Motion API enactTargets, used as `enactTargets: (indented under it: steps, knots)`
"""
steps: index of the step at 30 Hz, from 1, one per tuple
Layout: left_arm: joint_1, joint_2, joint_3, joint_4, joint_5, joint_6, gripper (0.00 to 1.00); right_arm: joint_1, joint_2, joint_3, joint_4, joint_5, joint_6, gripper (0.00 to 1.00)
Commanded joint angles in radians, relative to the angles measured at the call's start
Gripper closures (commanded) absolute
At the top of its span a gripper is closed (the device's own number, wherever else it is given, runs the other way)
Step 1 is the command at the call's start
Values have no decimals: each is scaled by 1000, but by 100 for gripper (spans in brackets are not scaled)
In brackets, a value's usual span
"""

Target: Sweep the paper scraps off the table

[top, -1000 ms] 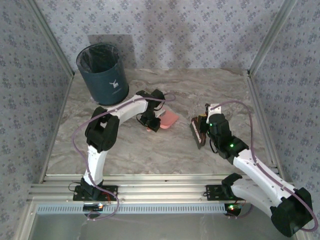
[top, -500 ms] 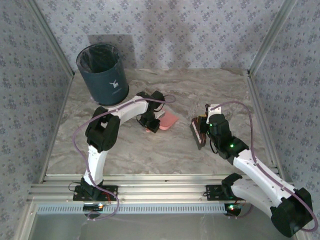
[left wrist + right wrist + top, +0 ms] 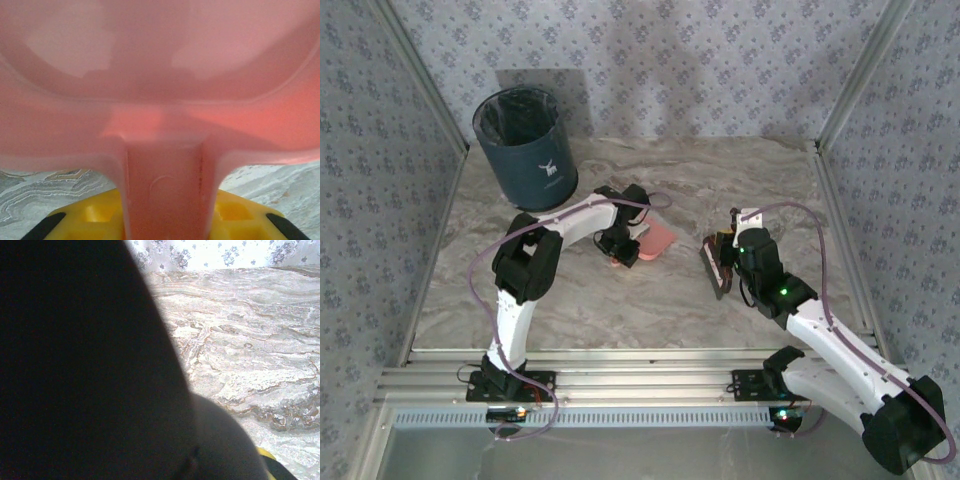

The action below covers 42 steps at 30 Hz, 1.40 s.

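At the centre of the marble surface [image 3: 770,180], the left claw [image 3: 622,246] has the handle of the pink dustpan [image 3: 658,240] between its jaws; whether they clamp it cannot be told. Near it, the right claw [image 3: 727,248] is closed on a dark brush [image 3: 712,268]. A bin [image 3: 525,150] stands at the far left corner.

The marble table [image 3: 650,300] carries a dark bin [image 3: 532,170] far left — a pink dustpan [image 3: 658,239] mid-table.

Grey-beige marble-veined table [image 3: 620,300], aluminium-railed edges
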Motion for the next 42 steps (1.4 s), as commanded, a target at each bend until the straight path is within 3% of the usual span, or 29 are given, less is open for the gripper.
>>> enactTargets:
  steps: [1,8,18,32,42]
  knots:
    - [-10,0,-19,-11,-29,14,64,-3,-18,-6,16,11,3,100]
    - [-12,-24,-31,-14,-75,16,53,-5,-7,-9,34,4,-4,100]
    - [-13,-157,-86,-20,-81,21,47,-11,65,25,93,20,-94,100]
    - [0,-433,-190,-52,-60,0,46,-23,281,104,387,-7,-351,100]
    - [81,-642,-318,-43,-7,-36,46,-4,468,165,568,-60,-491,100]
